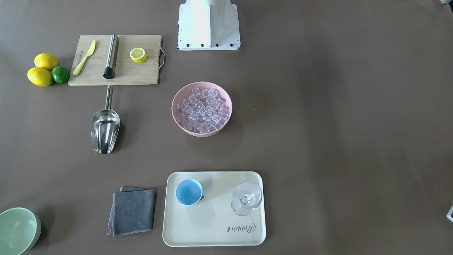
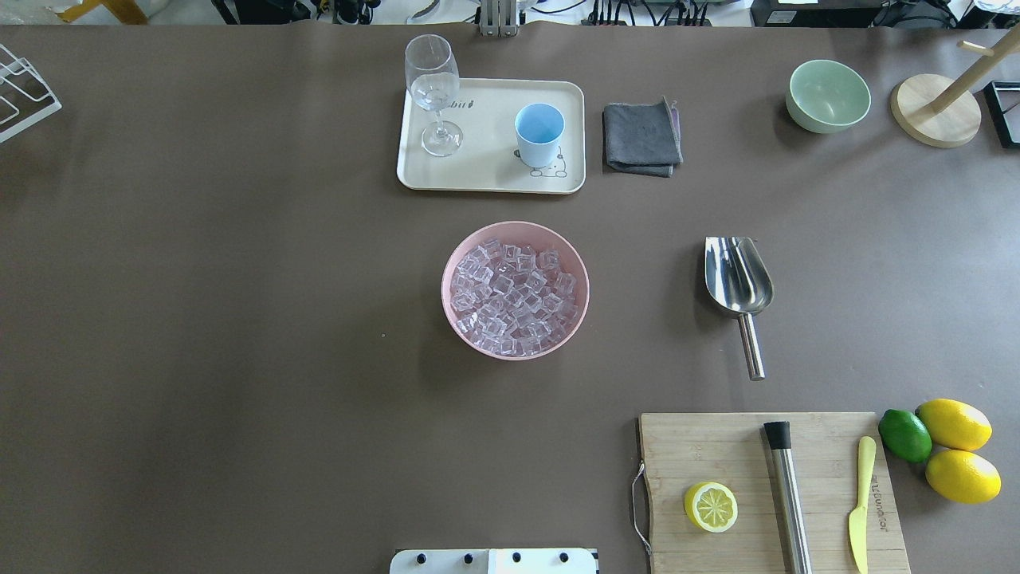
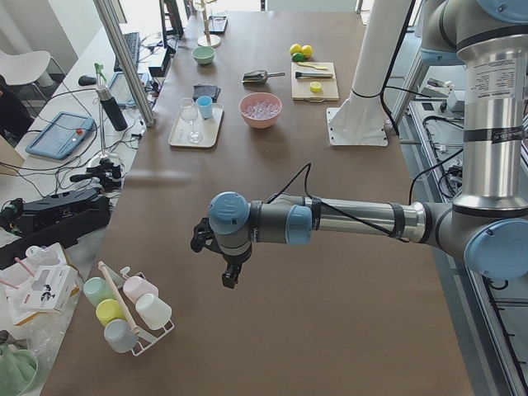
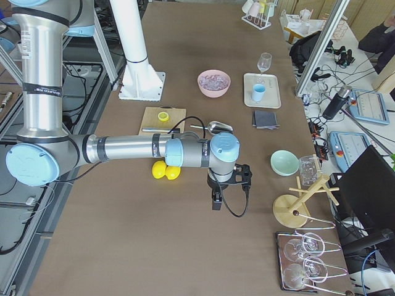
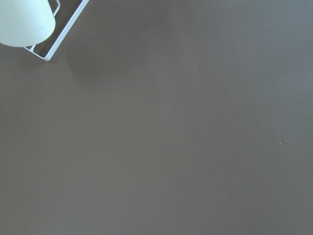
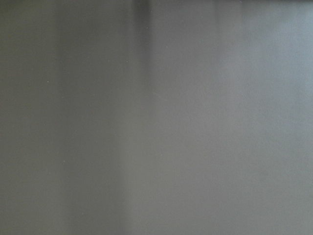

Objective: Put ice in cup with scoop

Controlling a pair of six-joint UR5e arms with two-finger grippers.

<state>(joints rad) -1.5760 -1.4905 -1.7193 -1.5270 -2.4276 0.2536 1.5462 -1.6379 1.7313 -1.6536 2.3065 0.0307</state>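
The ice (image 2: 514, 299) is a heap of small clear cubes filling a pink bowl (image 2: 458, 327) at the middle of the table (image 2: 239, 319). The cup (image 2: 539, 134), small, round and light blue, stands upright and mouth up on a cream tray (image 2: 486, 159) beyond the bowl. The shiny steel scoop (image 2: 739, 275) lies apart on the table with its trough facing up and its thin handle pointing toward the cutting board (image 2: 717, 446).

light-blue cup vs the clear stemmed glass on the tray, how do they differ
The small round light-blue cup is opaque; the clear stemmed glass is see-through. The cup is short and stemless; the glass stands taller on a thin stem. The cup sits nearer the grey folded cloth than the glass. Both stand upright, empty, on the cream rectangular tray.
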